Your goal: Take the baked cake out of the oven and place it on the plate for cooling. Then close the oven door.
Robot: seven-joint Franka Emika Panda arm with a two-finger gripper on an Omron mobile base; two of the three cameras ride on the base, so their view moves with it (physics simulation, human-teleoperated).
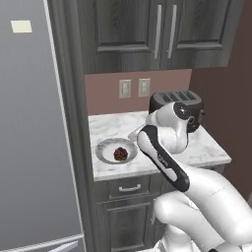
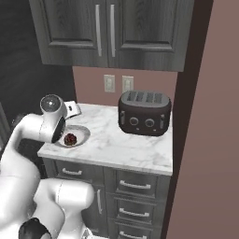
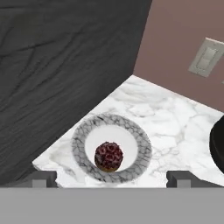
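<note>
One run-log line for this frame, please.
cake: on plate | gripper: open, above plate, holding nothing | counter: toaster

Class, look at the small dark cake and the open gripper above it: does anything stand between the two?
Nothing visible does. The small dark round cake sits on the marbled round plate on the counter, with the open gripper above it and clear space between.

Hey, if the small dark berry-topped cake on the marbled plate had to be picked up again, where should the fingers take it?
Grip the small dark berry-topped cake by its brown lower sides, coming straight down from above. It sits upright in the well of the round marbled plate, whose raised rim would likely block a low sideways approach, and the berry top looks soft.
</note>
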